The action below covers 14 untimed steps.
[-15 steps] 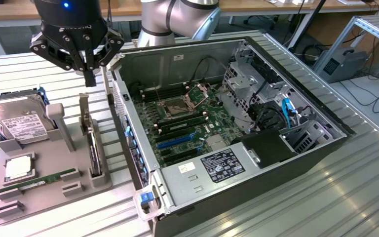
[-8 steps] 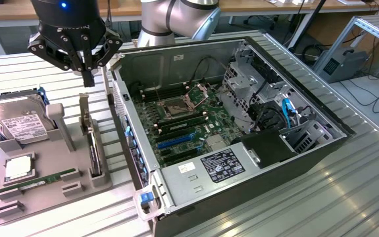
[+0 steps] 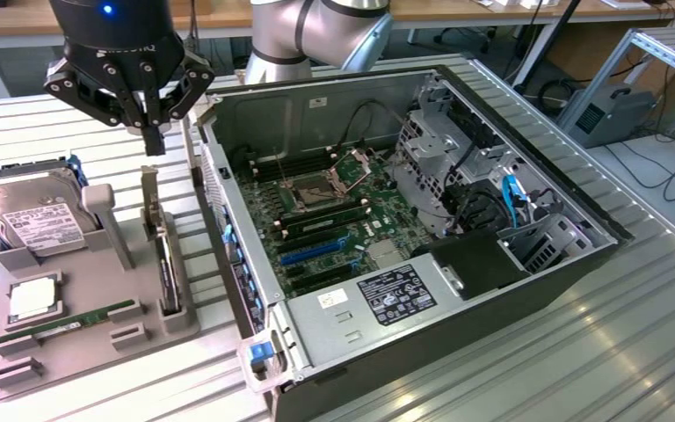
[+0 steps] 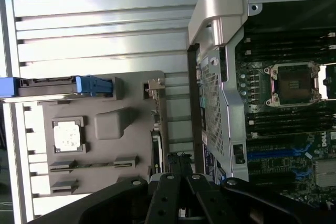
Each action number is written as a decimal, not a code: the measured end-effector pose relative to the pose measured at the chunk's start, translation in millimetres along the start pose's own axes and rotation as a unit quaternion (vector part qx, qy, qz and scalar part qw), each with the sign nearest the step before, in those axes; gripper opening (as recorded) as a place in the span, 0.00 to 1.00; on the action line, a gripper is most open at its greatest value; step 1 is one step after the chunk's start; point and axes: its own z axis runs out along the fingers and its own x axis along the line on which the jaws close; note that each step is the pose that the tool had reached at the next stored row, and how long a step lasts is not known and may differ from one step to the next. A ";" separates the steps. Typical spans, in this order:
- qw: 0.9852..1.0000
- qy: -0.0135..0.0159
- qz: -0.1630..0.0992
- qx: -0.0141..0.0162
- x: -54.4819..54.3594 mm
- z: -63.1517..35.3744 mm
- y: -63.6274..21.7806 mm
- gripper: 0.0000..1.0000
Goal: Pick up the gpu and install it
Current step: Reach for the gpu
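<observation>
Grey tray point(image 3: 74, 352) holds the gpu point(image 3: 168, 268) upright on edge in a slot, just beside the open computer case point(image 3: 455, 330). Black gripper point(image 3: 154, 141) hangs just above the card's end bracket, jaws clenched together, grasping nothing.

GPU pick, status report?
Status: gripper shut, empty, hovering above the gpu. The gpu stands on edge in the gray holder, not yet picked. Nothing between them.

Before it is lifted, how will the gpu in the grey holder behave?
Probably stiff: the gpu is a flat circuit card. Standing on edge in the grey holder, it may tip once freed. Its metal bracket likely weights that end.
</observation>
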 end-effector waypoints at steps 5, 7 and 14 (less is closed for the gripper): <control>1.000 0.000 0.000 0.000 1.6 -0.1 -0.1 0.11; 1.000 0.000 0.000 0.000 2.2 -0.1 -0.2 0.11; 1.000 0.000 0.000 0.000 5.1 -0.2 -0.4 0.11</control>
